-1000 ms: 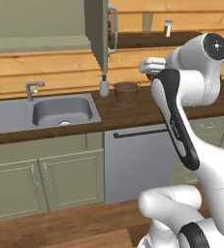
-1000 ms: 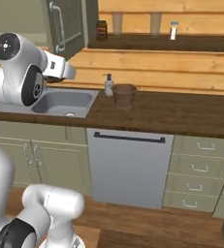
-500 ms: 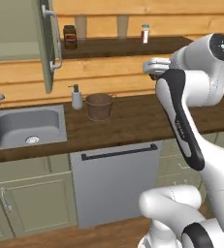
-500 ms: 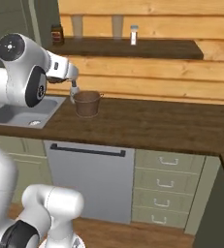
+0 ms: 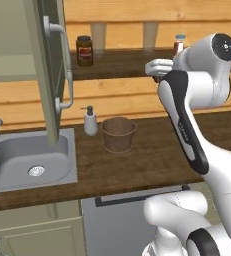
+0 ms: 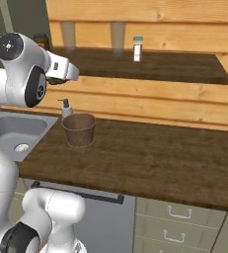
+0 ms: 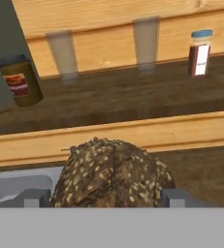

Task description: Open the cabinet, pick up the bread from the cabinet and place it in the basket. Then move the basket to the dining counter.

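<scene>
pale wood-plank wall [image 6: 174, 106], dark wooden shelf [image 6: 174, 66], grey sink [image 5: 29, 162]

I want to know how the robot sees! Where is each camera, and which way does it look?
Left base view: behind the arm on its left, looking forward and down at the sink, open cabinet door and basket; the white arm rises at right.
Right base view: behind on its right, facing the same counter; the arm rises at left.
Hand view: on the hand, looking along the gripper past the bread to the shelf.
Both base views share the basket, soap bottle and shelf.
</scene>
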Controlling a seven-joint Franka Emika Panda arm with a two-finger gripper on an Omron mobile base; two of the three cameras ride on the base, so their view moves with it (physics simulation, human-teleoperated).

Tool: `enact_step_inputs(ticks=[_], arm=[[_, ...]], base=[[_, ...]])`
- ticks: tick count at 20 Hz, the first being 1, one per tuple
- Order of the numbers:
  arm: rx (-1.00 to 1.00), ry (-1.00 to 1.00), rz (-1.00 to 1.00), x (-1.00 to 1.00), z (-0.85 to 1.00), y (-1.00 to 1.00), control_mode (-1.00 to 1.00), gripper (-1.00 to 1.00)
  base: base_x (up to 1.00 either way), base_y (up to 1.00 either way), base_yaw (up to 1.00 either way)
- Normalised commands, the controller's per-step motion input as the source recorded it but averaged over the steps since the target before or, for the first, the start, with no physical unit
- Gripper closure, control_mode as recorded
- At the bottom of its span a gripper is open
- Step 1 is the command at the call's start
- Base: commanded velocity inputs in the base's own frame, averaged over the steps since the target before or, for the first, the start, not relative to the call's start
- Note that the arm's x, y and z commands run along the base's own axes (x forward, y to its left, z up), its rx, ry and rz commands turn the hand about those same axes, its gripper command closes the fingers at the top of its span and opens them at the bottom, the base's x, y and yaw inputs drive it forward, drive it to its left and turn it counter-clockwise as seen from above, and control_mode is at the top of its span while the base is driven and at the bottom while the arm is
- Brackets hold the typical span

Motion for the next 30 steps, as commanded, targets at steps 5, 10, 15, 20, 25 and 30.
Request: enact_step_inputs(ticks=[5, 10, 15, 20, 25, 30], arm=[[0.0, 0.0, 0.0, 0.0, 0.0, 0.0, 1.0, 1.0], [0.0, 0.0, 0.0, 0.0, -0.1, 0.0, -1.0, 1.0], [0.0, 0.05, 0.0, 0.0, -0.74, 0.0, -1.0, 1.0], [0.06, 0.05, 0.09, 0.28, -0.84, -0.52, -1.0, 1.0], [0.09, 0.1, 0.16, 0.88, -0.73, -0.37, -1.0, 1.0], [0.02, 0.02, 0.07, 0.97, -0.87, 0.2, -1.0, 1.0]], base=[[0.09, 0.0, 0.12], [0.0, 0.0, 0.01], [0.0, 0.0, 0.0], [0.0, 0.0, 0.0], [0.0, 0.0, 0.0], [0.0, 0.0, 0.0]])
